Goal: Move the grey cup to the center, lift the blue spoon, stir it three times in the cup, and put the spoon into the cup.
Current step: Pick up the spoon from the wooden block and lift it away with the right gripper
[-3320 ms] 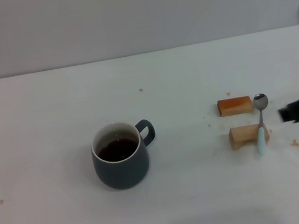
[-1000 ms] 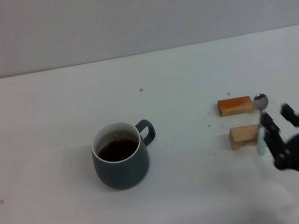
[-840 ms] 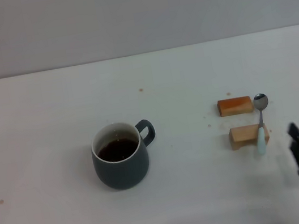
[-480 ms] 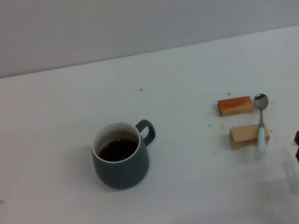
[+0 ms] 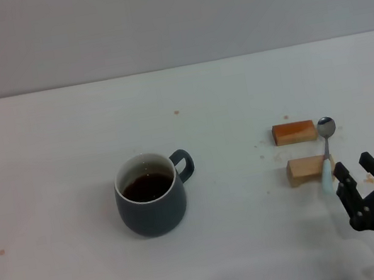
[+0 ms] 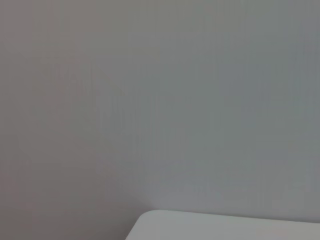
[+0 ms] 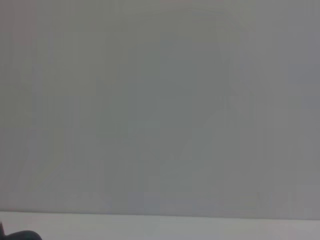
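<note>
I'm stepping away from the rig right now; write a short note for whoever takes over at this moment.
Right pincer: open, empty, at the near right of the table, close to the blue spoon's handle end.
Left pincer: not in view.
Grey cup: upright, dark liquid inside, left of the middle, handle toward the spoon.
Blue spoon: propped on the nearer wooden block, bowl away from the robot.
Done: nothing visible yet.
Left: centre the cup, lift the spoon, stir three times, leave it in the cup.
</note>
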You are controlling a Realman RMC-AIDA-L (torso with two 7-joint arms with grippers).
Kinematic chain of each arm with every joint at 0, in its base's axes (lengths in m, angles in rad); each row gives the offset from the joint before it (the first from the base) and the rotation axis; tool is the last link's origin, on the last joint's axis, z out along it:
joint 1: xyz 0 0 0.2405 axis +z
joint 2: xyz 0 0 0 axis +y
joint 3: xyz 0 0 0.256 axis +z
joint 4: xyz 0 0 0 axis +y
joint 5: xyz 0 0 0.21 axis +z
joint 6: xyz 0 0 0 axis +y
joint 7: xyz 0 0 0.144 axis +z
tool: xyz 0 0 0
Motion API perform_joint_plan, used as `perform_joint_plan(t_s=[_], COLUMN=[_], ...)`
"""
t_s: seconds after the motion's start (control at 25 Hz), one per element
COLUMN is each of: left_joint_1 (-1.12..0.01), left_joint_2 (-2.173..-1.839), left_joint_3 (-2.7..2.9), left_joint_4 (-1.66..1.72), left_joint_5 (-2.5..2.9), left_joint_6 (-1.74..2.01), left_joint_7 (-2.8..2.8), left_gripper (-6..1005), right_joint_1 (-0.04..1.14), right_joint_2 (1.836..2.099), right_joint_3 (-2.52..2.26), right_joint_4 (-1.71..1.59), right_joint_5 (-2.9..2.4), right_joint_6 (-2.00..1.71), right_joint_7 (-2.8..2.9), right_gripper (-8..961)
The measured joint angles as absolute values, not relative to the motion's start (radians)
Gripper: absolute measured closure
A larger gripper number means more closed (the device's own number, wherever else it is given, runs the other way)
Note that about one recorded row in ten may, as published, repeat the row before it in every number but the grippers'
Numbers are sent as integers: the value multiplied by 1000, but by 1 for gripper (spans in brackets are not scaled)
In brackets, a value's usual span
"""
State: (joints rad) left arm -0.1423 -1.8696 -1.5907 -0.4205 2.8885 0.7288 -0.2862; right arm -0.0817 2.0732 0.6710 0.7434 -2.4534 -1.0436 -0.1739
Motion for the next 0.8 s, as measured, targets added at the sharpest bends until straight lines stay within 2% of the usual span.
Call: perform_joint_plan(t_s=[0.08, 0.28, 0.48, 0.8], left_joint_1=[-140, -132, -129, -125], left_joint_2=[-1870, -1871, -1872, -1873], left_joint_3=[-1591, -1593, -1594, -1597], left_joint_4=[-426, -440, -449, -472], left_joint_5=[2888, 2888, 2888, 2888], left_joint_6=[729, 727, 727, 714], left_joint_7=[-286, -287, -288, -288], left_gripper=[1002, 1002, 1002, 1002], right_joint_1=[-70, -54, -47, -42], right_joint_2=[2072, 2073, 2076, 2078], right_joint_3=[667, 646, 643, 635], right_joint_4=[743, 740, 729, 705], right_joint_5=[-2454, -2452, -2445, -2439], right_joint_6=[-1041, -1048, -1045, -1043], right_joint_7=[-173, -172, -134, -96], right_gripper=[596, 457, 390, 402])
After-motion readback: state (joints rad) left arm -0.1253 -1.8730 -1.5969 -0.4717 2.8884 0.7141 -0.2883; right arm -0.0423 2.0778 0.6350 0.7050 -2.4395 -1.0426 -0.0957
